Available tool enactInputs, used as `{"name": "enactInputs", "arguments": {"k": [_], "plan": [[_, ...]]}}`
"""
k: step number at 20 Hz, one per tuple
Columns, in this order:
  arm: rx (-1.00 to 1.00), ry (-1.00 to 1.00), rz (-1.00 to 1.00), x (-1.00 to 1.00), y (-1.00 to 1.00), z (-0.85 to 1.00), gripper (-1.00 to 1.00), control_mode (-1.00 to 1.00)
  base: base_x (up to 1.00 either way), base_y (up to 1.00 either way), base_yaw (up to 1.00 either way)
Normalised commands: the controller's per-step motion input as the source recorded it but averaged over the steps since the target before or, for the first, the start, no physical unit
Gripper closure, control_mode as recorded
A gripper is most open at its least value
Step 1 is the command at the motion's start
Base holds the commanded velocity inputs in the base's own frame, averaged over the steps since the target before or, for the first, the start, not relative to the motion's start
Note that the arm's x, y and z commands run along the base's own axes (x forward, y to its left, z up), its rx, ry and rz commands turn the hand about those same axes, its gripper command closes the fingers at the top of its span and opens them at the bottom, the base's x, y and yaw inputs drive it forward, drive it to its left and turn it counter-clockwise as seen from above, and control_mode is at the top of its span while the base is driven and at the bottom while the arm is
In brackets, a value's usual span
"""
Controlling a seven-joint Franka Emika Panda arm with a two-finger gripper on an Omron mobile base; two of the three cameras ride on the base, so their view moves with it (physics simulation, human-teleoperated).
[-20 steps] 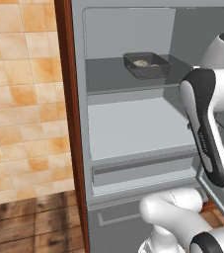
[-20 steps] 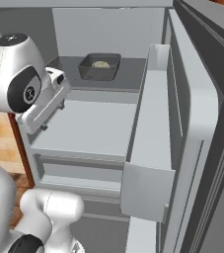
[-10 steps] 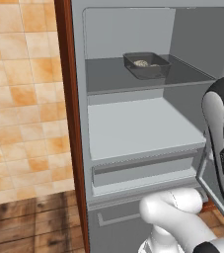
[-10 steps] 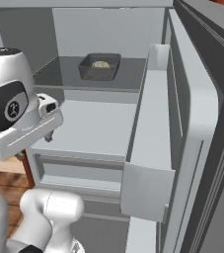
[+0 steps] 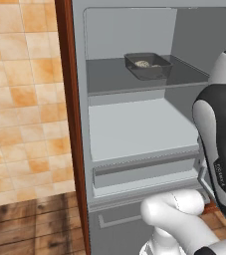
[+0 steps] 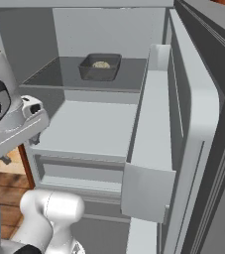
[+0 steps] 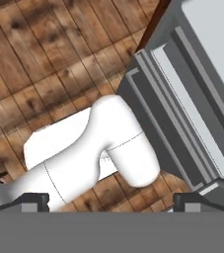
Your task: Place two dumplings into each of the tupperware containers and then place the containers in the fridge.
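The fridge [image 5: 134, 129] stands open, and its door [image 6: 198, 124] is swung out to the right. On its upper shelf sits the dark grey tupperware container [image 5: 147, 67] [image 6: 100, 68] with pale dumplings [image 5: 144, 63] [image 6: 101, 64] inside. My gripper [image 7: 114, 202] is open, its two tips far apart with nothing between them. It is outside the fridge, down in front of the lower left part. It faces the wooden floor [image 7: 44, 74] and the fridge's bottom front [image 7: 182, 99].
A brown wooden side panel [image 5: 67, 99] and an orange tiled wall [image 5: 20, 99] border the fridge on the left. The open door carries a deep white bin [image 6: 151, 149] that juts out beside the shelves. A drawer [image 5: 144, 174] lies under the middle shelf.
My arm has drawn back out of the fridge and sunk lower, ending low in front of it. The grey container has stayed on the upper shelf.
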Motion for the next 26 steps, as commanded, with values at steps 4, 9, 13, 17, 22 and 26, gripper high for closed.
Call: {"name": "enactInputs", "arguments": {"k": [4, 9, 13, 17, 22, 26], "plan": [[0.0, 0.0, 0.03, 0.01, 0.04, -0.01, -1.0, -1.0, 0.0, 0.0, 0.0], [0.0, 0.0, 0.04, 0.03, 0.0, 0.0, -1.0, -1.0, 0.0, 0.0, 0.0], [0.0, 0.0, 0.01, 0.0, 0.0, 0.0, -1.0, 1.0, -0.49, 0.32, 0.02], [0.0, 0.0, 0.0, 0.0, 0.0, 0.0, -1.0, 1.0, -0.97, 1.0, 0.25], [0.0, 0.0, 0.0, 0.0, 0.0, 0.0, -1.0, 1.0, -0.39, 0.73, 0.92], [0.0, 0.0, 0.0, 0.0, 0.0, 0.0, -1.0, 1.0, -0.14, 0.39, 0.97]]}}
